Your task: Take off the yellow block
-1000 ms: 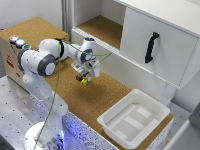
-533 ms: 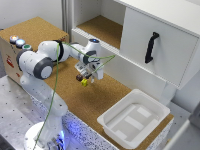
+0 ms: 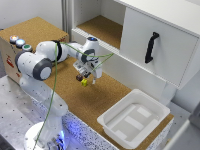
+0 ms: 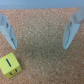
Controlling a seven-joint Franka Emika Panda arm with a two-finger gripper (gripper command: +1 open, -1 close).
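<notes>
Small yellow-green cube (image 4: 9,65) on cork surface (image 4: 42,60); dark marks illegible. Gripper (image 4: 41,29) fingers apart, empty. Gripper has opened since earlier frame.

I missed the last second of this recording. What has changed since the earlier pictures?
The gripper has opened over the cork surface. It is open and grips nothing; in the wrist view the yellow block lies outside its fingers. The white tray and cabinet door stayed put.
</notes>
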